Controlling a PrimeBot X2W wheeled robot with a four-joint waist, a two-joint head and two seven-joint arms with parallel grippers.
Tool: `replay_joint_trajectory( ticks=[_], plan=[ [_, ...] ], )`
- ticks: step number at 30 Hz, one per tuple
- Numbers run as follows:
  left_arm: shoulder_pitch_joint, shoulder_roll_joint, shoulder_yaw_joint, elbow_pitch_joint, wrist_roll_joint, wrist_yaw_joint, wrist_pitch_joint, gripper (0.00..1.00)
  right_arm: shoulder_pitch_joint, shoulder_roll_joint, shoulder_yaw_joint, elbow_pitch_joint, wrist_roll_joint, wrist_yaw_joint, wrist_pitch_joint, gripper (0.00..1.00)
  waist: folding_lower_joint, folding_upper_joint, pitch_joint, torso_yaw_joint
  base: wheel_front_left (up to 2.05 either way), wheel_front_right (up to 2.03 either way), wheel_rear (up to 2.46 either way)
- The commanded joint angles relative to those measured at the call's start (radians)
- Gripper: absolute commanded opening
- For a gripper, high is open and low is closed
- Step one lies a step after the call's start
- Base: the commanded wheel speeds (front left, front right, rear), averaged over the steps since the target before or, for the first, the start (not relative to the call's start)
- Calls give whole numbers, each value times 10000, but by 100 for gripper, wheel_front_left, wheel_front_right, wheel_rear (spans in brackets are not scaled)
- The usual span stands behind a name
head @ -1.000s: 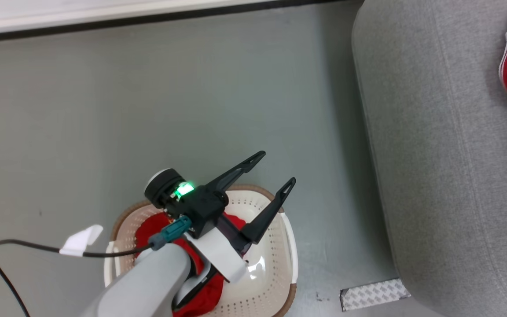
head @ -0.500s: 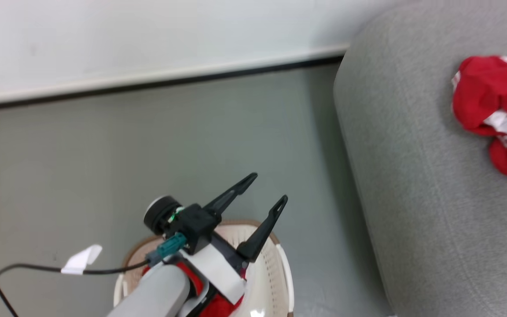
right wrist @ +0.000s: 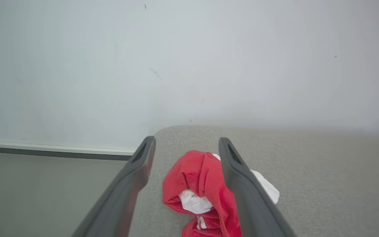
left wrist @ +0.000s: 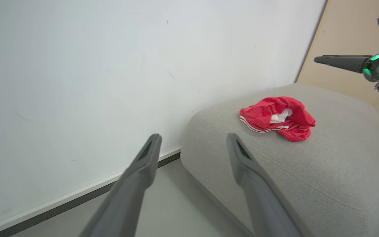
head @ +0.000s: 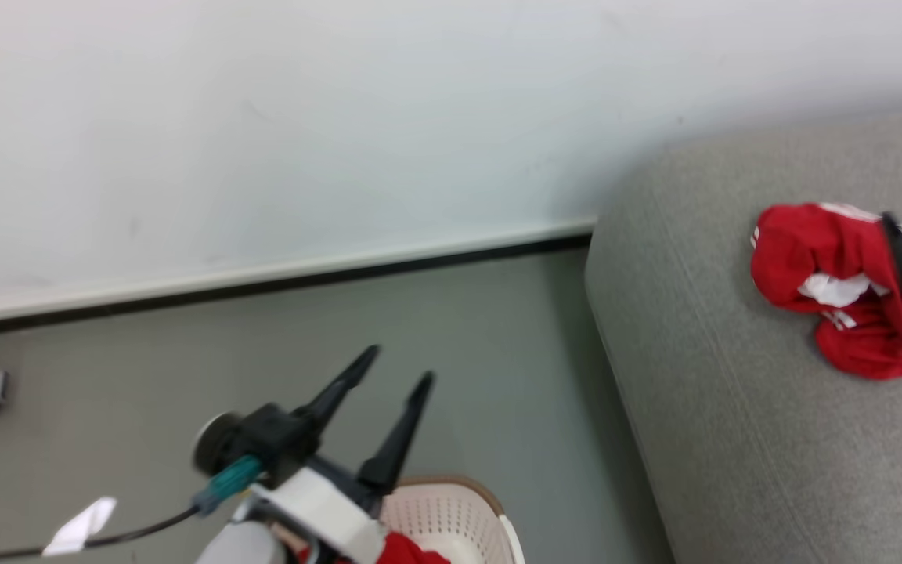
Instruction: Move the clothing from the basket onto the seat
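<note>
Since the camera tilted up, the right gripper (right wrist: pixel 187 141) seemingly overhangs clothing (right wrist: pixel 202 174).

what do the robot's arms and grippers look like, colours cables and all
The left gripper and right gripper each have two long, dark, tapering fingers with a slot near each tip. The left one has a black body, a white cover, a teal connector feeding a black cable with a white tag, and a pale grey forearm. A green light glows on the right one.
</note>
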Motion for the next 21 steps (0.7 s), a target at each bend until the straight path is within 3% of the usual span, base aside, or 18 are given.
replay_joint_trajectory(
  ticks=[1,11,21],
  plan=[
    [357,140,276,-49,-68,92,-3,100,313,28,78,-248,109,-25,-268,100,3,-1,-499,220,0,0,0],
    [1577,492,1835,-255,-30,536,-4,100,1588,992,22,-1166,-410,-25,-1719,100,3,-1,-1177,759,0,0,0],
    [2355,-159,3306,272,50,981,-4,100,3420,2166,-1217,-1970,-1861,-24,-2395,100,3,-1,-1303,1504,0,0,0]
  ],
)
